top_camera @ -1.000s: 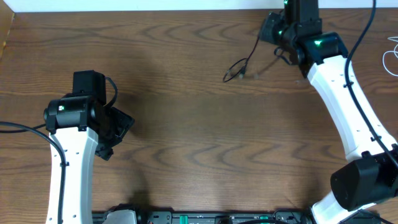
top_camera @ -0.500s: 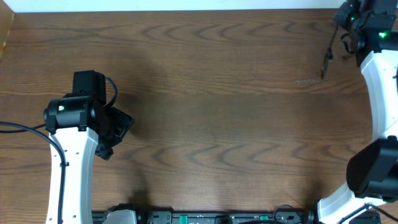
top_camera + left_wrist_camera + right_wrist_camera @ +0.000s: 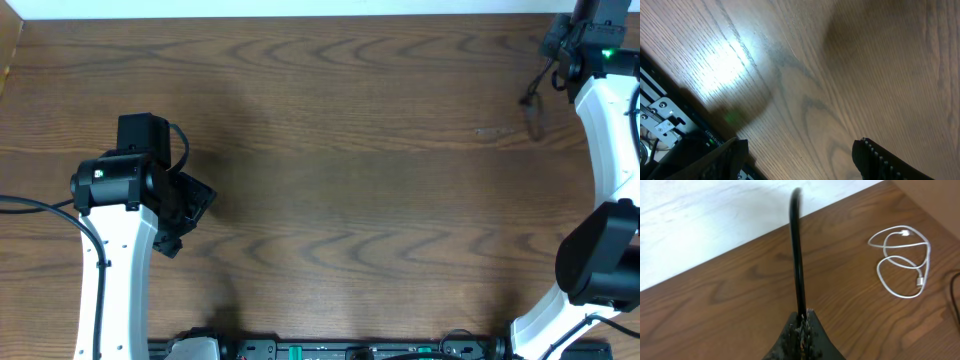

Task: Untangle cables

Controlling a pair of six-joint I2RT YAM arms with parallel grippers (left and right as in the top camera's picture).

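My right gripper (image 3: pixel 801 322) is shut on the black cable (image 3: pixel 798 255), which rises straight out of the closed jaws. In the overhead view this gripper (image 3: pixel 556 60) sits at the far right back corner. The black cable's (image 3: pixel 529 93) free end dangles left of it, just above the table. The white cable (image 3: pixel 900 260) lies alone in a loose loop on the wood, apart from the black one. At the table's left side my left gripper (image 3: pixel 188 215) stands open, and in its wrist view the gripper (image 3: pixel 800 160) has only bare wood between its fingers.
A white wall (image 3: pixel 700 225) borders the table's back edge close to the right gripper. A strip of electronics (image 3: pixel 330 350) runs along the front edge, and the same hardware (image 3: pixel 660 120) shows beside the left gripper.
My right arm has swung from the back middle to the far right corner, carrying the black cable with it. The left arm has not moved.
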